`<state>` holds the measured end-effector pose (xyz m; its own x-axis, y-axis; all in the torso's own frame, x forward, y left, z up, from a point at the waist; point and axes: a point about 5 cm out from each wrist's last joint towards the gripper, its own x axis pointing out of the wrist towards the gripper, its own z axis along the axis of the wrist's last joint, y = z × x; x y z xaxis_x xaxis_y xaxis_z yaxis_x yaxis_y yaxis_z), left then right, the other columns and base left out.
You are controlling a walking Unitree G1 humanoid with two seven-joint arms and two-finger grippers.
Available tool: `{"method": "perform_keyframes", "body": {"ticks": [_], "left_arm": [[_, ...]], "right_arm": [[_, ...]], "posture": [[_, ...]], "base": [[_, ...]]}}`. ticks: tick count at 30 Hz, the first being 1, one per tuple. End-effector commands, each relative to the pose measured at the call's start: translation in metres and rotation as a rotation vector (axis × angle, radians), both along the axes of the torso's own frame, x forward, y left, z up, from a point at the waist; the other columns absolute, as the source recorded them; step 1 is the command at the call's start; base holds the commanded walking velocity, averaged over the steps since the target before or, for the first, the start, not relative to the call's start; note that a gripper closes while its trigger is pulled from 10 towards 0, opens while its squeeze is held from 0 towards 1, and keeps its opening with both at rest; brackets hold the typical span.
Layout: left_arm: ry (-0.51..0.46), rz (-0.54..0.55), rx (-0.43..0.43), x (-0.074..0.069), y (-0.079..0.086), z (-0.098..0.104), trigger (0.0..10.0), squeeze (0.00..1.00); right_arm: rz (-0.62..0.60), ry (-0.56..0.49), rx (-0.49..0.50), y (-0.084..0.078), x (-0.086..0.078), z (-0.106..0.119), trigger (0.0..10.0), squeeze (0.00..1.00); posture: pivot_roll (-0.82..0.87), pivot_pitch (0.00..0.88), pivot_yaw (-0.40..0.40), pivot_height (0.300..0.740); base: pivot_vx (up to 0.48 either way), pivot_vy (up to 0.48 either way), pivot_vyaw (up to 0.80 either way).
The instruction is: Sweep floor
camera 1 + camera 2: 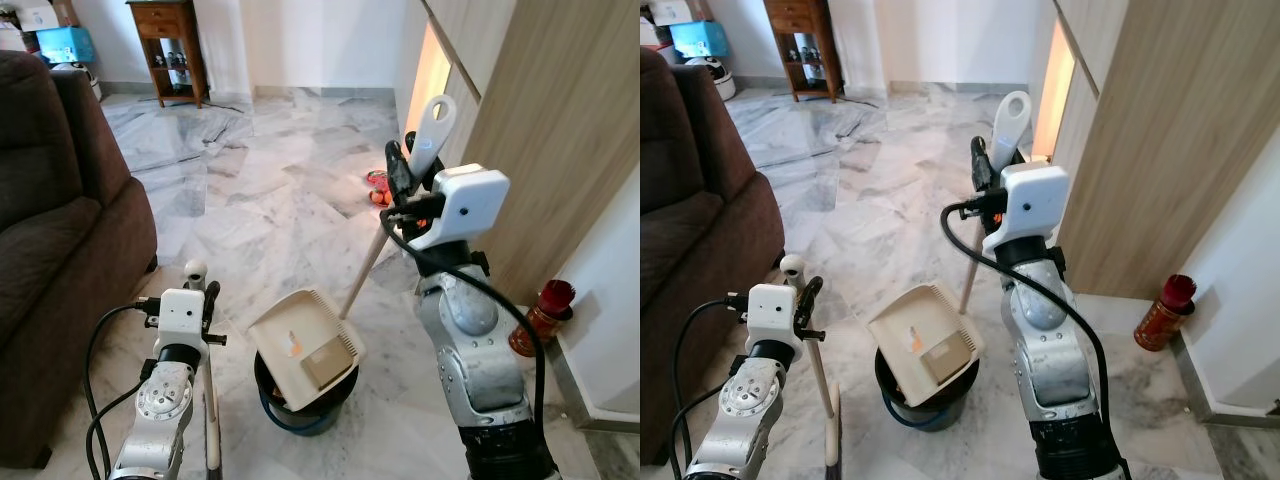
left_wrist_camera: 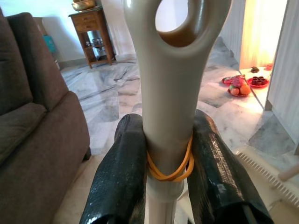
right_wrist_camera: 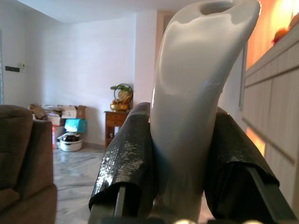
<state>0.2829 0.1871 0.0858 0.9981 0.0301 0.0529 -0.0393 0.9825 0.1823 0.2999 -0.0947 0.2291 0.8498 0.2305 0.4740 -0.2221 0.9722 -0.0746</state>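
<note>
— One container on the floor: a dark round bin (image 1: 300, 405), near, between the two arms. What's on it?

— A cream dustpan (image 1: 305, 345) is tipped over its mouth, tray facing up, with a small orange scrap and a flat tan piece lying in the tray. The bin's inside is hidden beneath it.

— And the dustpan's handle?

— Its long pole (image 1: 365, 265) slants from the pan up and to the right, away from the camera, ending in a looped white grip (image 1: 432, 128). The right gripper (image 1: 408, 175) is clamped on that grip; in the right wrist view both black fingers (image 3: 124, 158) press against its sides.

— The broom?

— The broom stick (image 1: 818, 375) stands nearly upright at the near left, top end up, running down toward the marble floor (image 1: 270, 200). The left gripper (image 2: 168, 154) is closed round it just below the looped top (image 2: 175, 28).

— Anything one camera catches that the others miss?

— The left wrist view shows an orange rubber band (image 2: 170, 170) around the stick between the fingers, and a red plate of fruit (image 2: 238, 86) on the far floor. The right eye view shows a red bottle (image 1: 1162, 312) by the right wall. A brown sofa (image 1: 50, 240) fills the left.
</note>
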Motion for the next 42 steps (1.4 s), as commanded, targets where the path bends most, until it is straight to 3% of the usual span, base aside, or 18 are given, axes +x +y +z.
{"method": "perform_keyframes", "body": {"ticks": [1, 9, 22, 28, 32, 42], "left_arm": [[-0.043, -0.002, 0.003, 0.003, 0.000, 0.008, 10.0, 0.00], [-0.043, -0.004, 0.000, 0.002, 0.000, 0.008, 10.0, 0.00], [-0.044, -0.008, 0.000, 0.003, 0.000, 0.008, 10.0, 0.00], [-0.045, -0.008, -0.002, 0.003, -0.001, 0.008, 10.0, 0.00], [-0.046, -0.010, -0.003, 0.003, -0.001, 0.008, 10.0, 0.00], [-0.043, -0.016, -0.004, 0.003, -0.002, 0.008, 10.0, 0.00]], "right_arm": [[0.011, -0.090, -0.004, 0.005, -0.006, 0.012, 10.0, 0.00], [0.011, -0.164, -0.076, 0.018, -0.016, 0.008, 10.0, 0.00], [0.166, -0.283, -0.116, 0.051, -0.039, 0.012, 10.0, 0.00], [0.157, -0.323, -0.116, 0.052, -0.040, 0.017, 10.0, 0.00], [0.164, -0.365, -0.168, 0.054, -0.042, 0.019, 10.0, 0.00], [0.185, -0.372, -0.195, 0.058, -0.043, 0.017, 10.0, 0.00]], "posture": [[0.16, 0.000, 0.016, 0.740], [0.16, 0.000, 0.015, 0.740], [0.16, 0.000, 0.018, 0.740], [0.16, 0.000, 0.017, 0.740], [0.16, 0.000, 0.018, 0.740], [0.16, 0.000, 0.020, 0.740]], "base": [[0.000, 0.000, 0.00], [0.000, 0.000, 0.00], [0.000, 0.000, 0.00], [0.000, 0.000, 0.00], [0.000, 0.000, 0.00], [0.000, 0.000, 0.00]]}}
